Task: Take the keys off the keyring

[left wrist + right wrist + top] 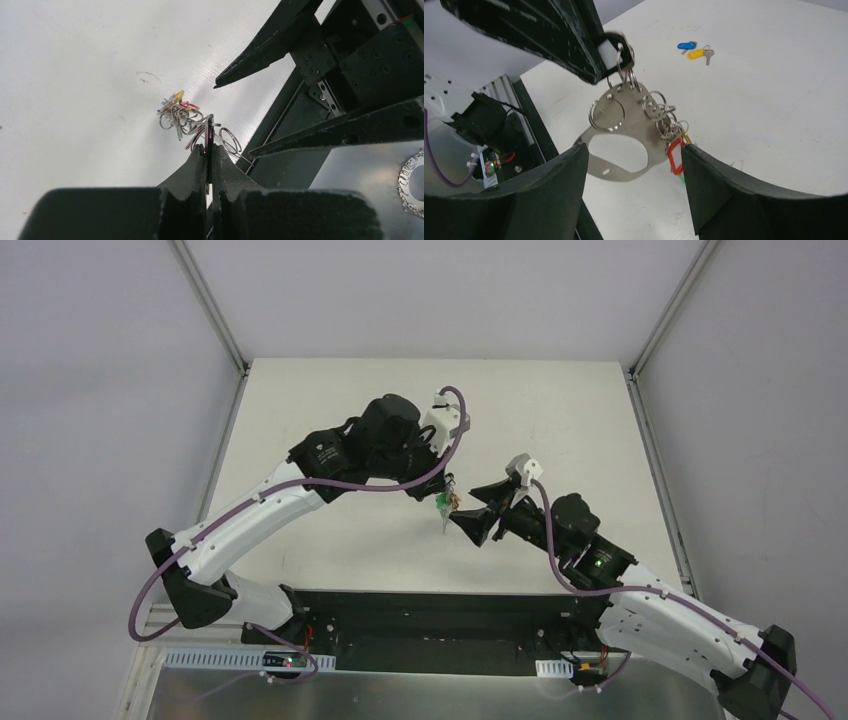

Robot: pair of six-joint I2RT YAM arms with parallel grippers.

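Hanging in the air over the white table (774,100), the silver metal keyring (619,125) was a flat plate with many thin round rings looped through it. The left gripper (207,150) held it up. Its two black fingers were pressed tight together, pinching a flat piece of the keyring at the very top of the bunch.

Small keys dangled from the low side. One was a silver key with a red plastic head (675,157), and a bit of green (682,179) showed just under it. Two more keys, a blue-headed key (685,46) and a yellow-headed key (697,53), lay side by side on the table, well apart from the bunch. So it looked like part of the job was already done.

The right gripper (634,152) sat just below and beside the bunch. Its jaws were spread wide, with the plate and the red key between them. They did not seem to touch anything.

The step in hand was most likely grabbing the next key. To do it well, the right gripper should close on just one key head, likely the red one, and not on the plate or a ring too. It should grip the flat sides so the key cannot twist. Then the key should be slid slowly round its thin ring to the split. The left gripper should hold firm the whole time. A hard tug could pull the whole bunch loose.
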